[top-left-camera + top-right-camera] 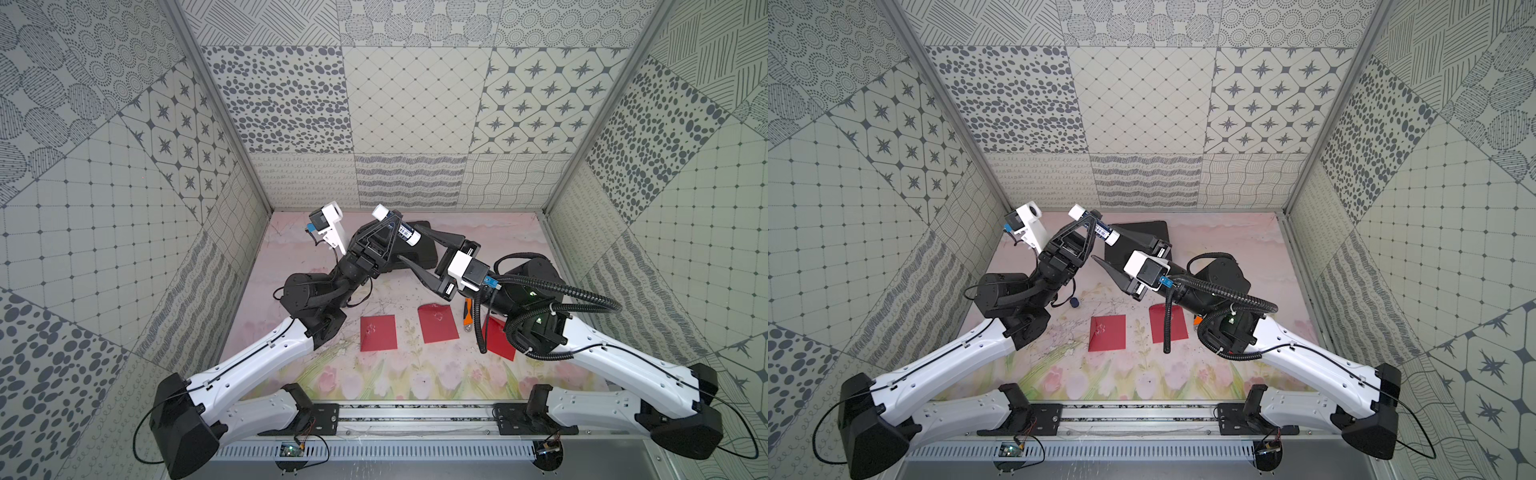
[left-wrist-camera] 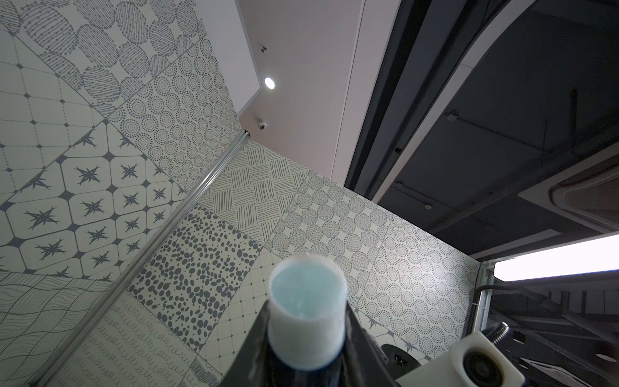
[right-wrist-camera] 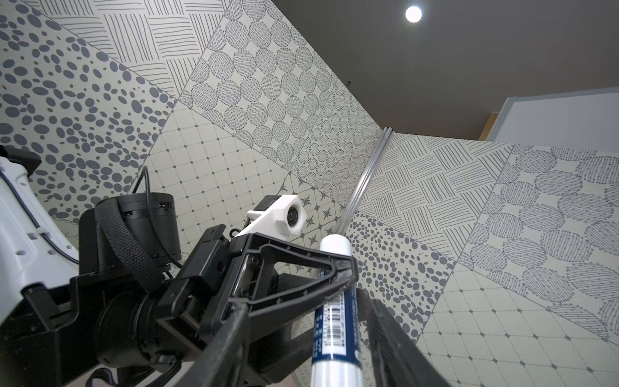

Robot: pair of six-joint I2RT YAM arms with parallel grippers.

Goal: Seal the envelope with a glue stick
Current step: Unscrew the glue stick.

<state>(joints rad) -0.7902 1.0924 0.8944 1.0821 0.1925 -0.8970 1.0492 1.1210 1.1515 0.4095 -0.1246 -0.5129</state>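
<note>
Up off the table, the glue stick is pinched mid-body in the left gripper, whose fingers are clamped on it. Its bare tip pokes out past them, its base out the back. That base lies between the fingers of the right gripper, which stand apart and, as far as I can tell, clear of it. Likely trouble: it is a thin pinch on a smooth round tube, so a nudge or twist from the right fingers could swivel or slip it, and the uncapped glue could smear. It is a white tube with a navy barcode label and pale blue glue flush with the rim. Well below the fingers lie three red envelopes
</note>
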